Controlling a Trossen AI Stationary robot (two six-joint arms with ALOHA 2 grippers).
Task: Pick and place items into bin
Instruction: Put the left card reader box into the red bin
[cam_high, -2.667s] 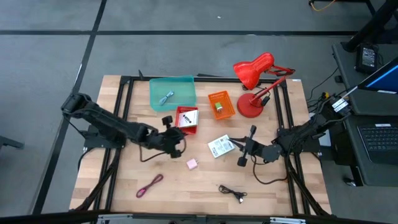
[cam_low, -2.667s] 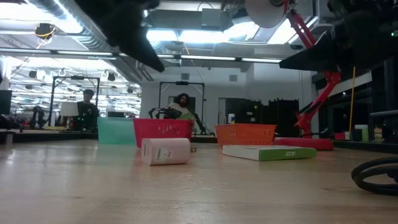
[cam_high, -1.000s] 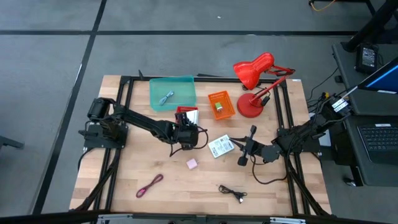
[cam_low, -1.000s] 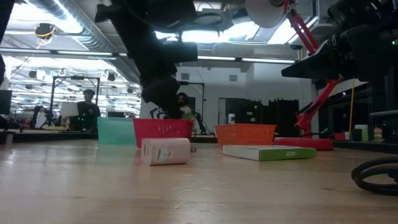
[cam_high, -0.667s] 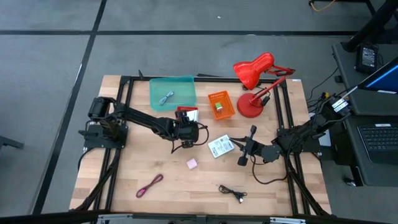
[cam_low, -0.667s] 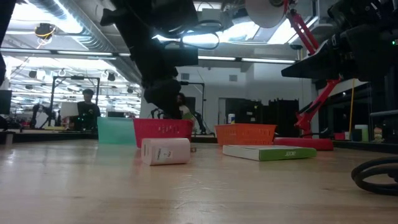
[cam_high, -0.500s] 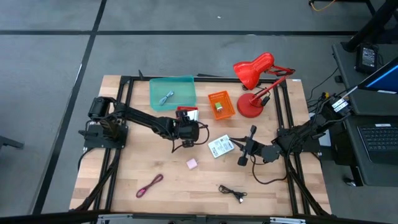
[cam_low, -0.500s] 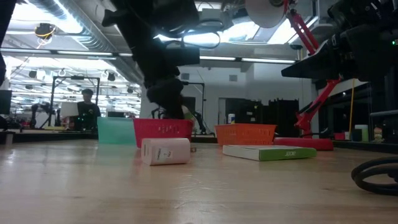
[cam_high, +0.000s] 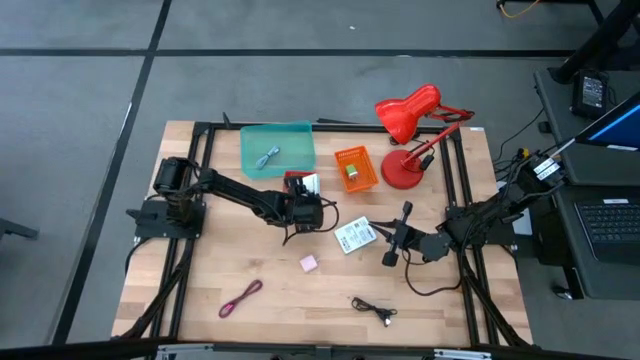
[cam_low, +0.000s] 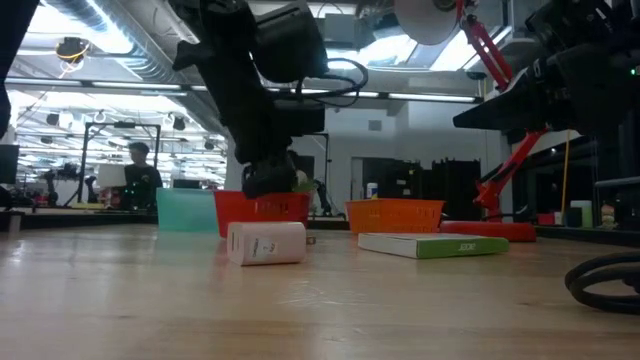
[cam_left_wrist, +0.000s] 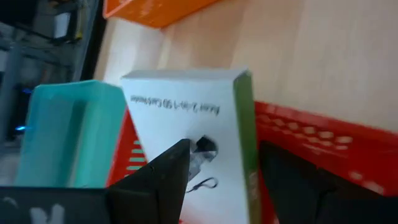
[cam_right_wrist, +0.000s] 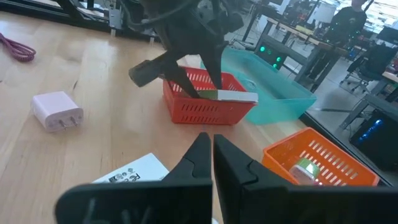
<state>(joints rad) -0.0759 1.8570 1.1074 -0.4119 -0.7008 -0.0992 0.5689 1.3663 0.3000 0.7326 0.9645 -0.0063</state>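
A white packet (cam_left_wrist: 186, 124) with a green side lies tilted in the red bin (cam_high: 300, 192), one end on the bin's rim (cam_right_wrist: 233, 96). My left gripper (cam_left_wrist: 227, 168) is open over the bin, its fingers on either side of the packet. A second white packet (cam_high: 354, 236) lies flat at mid-table, with my right gripper (cam_high: 383, 240) shut just right of it and holding nothing. A pink cube (cam_high: 308, 263), a maroon cable (cam_high: 240, 297) and a black cable (cam_high: 372, 310) lie nearer the front edge. My left gripper comes down at a slant from the left side over the packet's end (cam_right_wrist: 210, 93) in the red bin. I cannot tell whether its fingers (cam_left_wrist: 165, 171) touch the packet. The packet rests on the bin.
A teal bin (cam_high: 278, 148) holding a blue-grey cable (cam_high: 266, 157) stands at the far left. An orange bin (cam_high: 355, 170) and a red desk lamp (cam_high: 410, 130) are at the far right. Bare wood lies at the near left.
My left gripper has moved a little toward the table's far edge and down onto the red bin, coming around the white packet. The packet has stayed where it was.
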